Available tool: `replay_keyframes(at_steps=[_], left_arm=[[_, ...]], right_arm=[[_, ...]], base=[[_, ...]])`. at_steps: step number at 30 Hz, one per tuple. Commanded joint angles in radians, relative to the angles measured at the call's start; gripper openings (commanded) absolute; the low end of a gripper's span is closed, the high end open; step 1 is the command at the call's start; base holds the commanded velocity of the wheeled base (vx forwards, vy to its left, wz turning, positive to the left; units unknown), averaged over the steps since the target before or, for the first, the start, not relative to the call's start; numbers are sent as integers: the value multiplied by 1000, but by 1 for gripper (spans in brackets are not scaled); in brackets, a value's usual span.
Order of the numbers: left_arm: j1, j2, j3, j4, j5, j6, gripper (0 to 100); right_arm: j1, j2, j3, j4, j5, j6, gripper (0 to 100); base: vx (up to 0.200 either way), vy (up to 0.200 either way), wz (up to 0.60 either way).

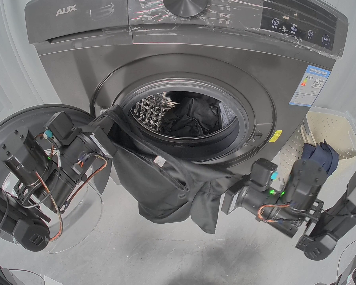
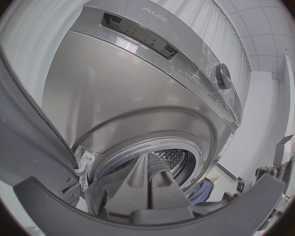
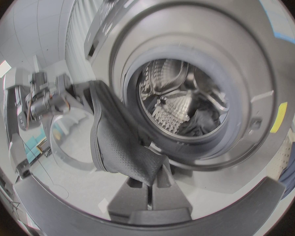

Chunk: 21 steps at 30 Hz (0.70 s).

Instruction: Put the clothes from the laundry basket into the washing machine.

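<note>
left tool (image 2: pixel 148 159): fingers together, clamped on one edge of the dark grey zip jacket (image 1: pixel 162 183), up beside the open door (image 1: pixel 16 127) of the washing machine (image 1: pixel 209 60)

right tool (image 3: pixel 149 181): also pinched shut on the jacket's other edge, lower down and off toward the laundry basket (image 1: pixel 336 131)

jacket: strung between my two tools right in front of the drum (image 1: pixel 150 111), none of it inside yet as far as I can tell. The middle sags well below the opening's lower lip (image 1: pixel 209 149)

drum: black clothes (image 1: pixel 190 117) already in there

basket: a navy garment (image 1: pixel 322 155) draped over its rim, so I'd say I'm mid-task

worry 1: if I shove straight in, that low belly of fabric probably hits the front panel under the lip and bunches up instead of going in. Needs a lift first, I reckon

worry 2: both grips look like they're only on edges. Pull the two tools too far apart and one could slip, then the whole thing swings down onto the floor (image 1: pixel 146 250)

worry 3: any trailing bit left over the lip would get caught when the door shuts

worry 4: my left arm sits close to the door, so a careless swing could knock it
</note>
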Motion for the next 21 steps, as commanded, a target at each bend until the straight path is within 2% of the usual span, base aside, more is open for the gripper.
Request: replay_keyframes(at_steps=[1,6,8,10,17,21], left_arm=[[0,-10,5,0,0,0,0],[-6,-11,7,0,0,3,0],[-6,-11,12,-1,-2,14,0],[-6,-13,15,-1,-2,14,0],[-6,-13,15,-6,0,18,0],[-13,-13,15,-9,1,40,0]], right_arm=[[-50,-183,46,-16,-2,7,0],[-56,-232,47,-16,-13,22,0],[-91,-235,33,-15,-39,27,0],[-118,-233,24,-15,-45,25,0],[-165,-232,44,-16,-34,25,0],[-162,-244,52,-18,-34,20,0]], base=[[0,0,0],[0,0,0],[0,0,0],[0,0,0],[0,0,0],[0,0,0]])
